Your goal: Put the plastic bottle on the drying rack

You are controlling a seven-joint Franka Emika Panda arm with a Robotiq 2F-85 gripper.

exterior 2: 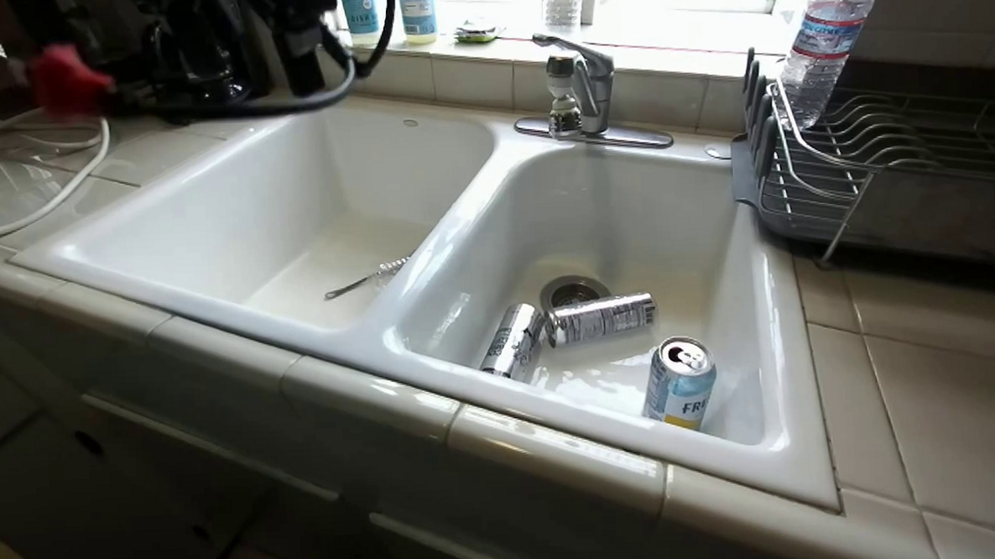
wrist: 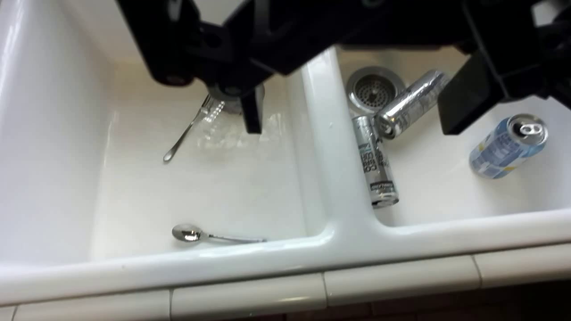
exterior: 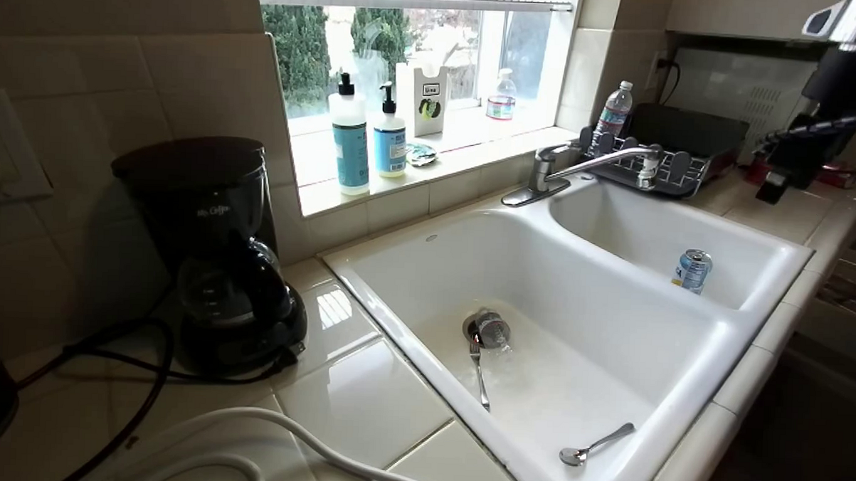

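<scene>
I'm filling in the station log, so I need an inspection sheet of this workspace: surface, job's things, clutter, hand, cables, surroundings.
Surface: white double sink in a tiled counter.
Job's things: a plastic bottle leans in the drying rack; a second bottle stands on the windowsill; which is meant, unclear.
Clutter: fork, spoon, upright can, two lying cans, all in the sink.
Hand: open, nothing held.
Cables: white cable and black cord on the counter.
Surroundings: coffee maker, soap bottles, faucet.

window (exterior: pixel 463 42) light, glaring | sink rim (exterior 2: pixel 441 240) shiny | cabinet fronts (exterior 2: pixel 167 395) dim | red piece (exterior 2: pixel 69 82) blurred
</scene>
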